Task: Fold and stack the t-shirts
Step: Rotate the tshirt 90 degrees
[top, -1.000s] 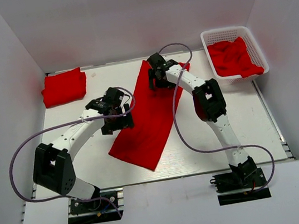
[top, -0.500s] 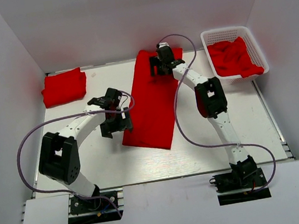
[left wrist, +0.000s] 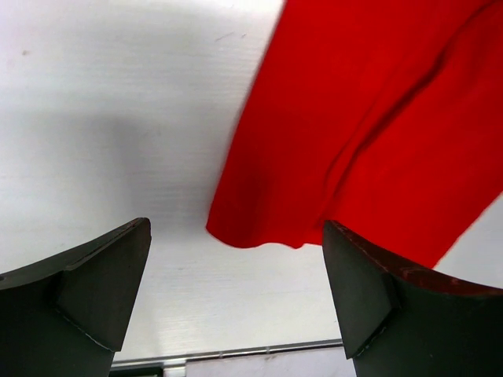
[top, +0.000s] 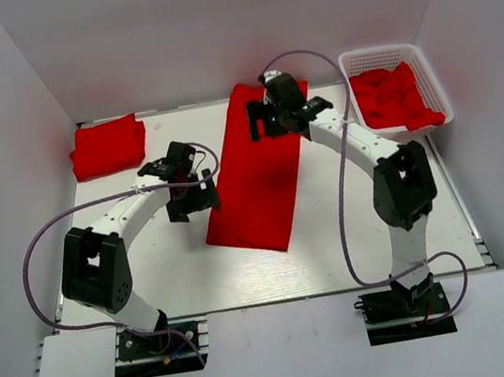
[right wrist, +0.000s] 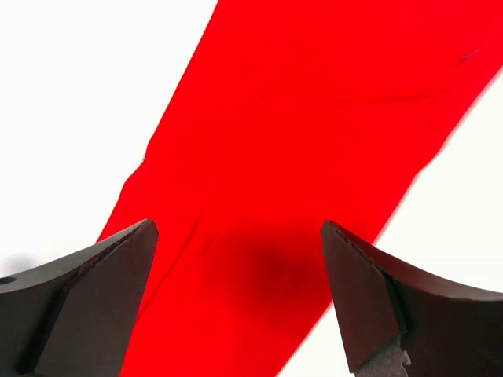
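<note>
- While the overhead camera is taking in the whole white table [top: 152, 279], a long red t-shirt [top: 259, 173] is lying flat down its middle, reaching from the far edge toward the near side.
- The left gripper [top: 192, 202] is hovering just beside that shirt's left edge, jaws spread wide and gripping nothing.
- The right gripper [top: 266, 125] is hanging over the shirt's far end, jaws likewise spread wide and empty.
- Only the overhead view is showing a folded red t-shirt [top: 108, 145] sitting in the far left corner, and a white basket [top: 433, 67] at the far right holding crumpled red t-shirts [top: 393, 96].
- The left wrist camera is revealing a detail that is not plain from above: a rounded corner of the long red t-shirt [left wrist: 369, 118] is resting on bare table, framed by the dark fingers [left wrist: 78, 290].
- The right wrist camera is showing red fabric [right wrist: 314, 157] filling the space between its fingers [right wrist: 369, 306], with a soft shadow falling on the cloth.
</note>
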`<state>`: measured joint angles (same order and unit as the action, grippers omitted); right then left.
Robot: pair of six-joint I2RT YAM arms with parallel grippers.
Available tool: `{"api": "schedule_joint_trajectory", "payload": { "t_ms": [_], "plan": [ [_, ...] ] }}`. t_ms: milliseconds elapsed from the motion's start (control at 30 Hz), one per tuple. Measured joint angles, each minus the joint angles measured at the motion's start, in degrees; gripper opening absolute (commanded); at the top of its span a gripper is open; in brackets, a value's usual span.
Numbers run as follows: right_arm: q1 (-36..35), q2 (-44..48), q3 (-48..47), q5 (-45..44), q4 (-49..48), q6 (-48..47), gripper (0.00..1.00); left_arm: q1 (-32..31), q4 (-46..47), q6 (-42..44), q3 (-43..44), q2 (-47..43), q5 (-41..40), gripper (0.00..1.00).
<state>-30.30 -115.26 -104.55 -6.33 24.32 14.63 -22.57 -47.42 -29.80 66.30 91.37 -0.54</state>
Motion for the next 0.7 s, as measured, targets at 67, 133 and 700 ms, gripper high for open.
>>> {"api": "schedule_joint_trajectory", "payload": {
  "t_ms": [67, 133, 700],
  "plan": [
    [-1.84, 3.98, 6.54, 2.43, -0.11, 1.16, 0.90, 0.00, 0.76, -0.13, 0.55, 0.00, 0.52, 1.00],
    [-3.98, 6.43, 13.77, 6.23, 0.50, 2.16, 0.90, 0.00, 1.53, -0.22, 1.36, 0.00, 0.61, 1.00],
    [-12.85, 13.46, 43.91, 24.20, -10.69, 6.91, 0.90, 0.00, 2.12, -3.54, -5.57, -13.05, -3.34, 1.00]
  ]
}}
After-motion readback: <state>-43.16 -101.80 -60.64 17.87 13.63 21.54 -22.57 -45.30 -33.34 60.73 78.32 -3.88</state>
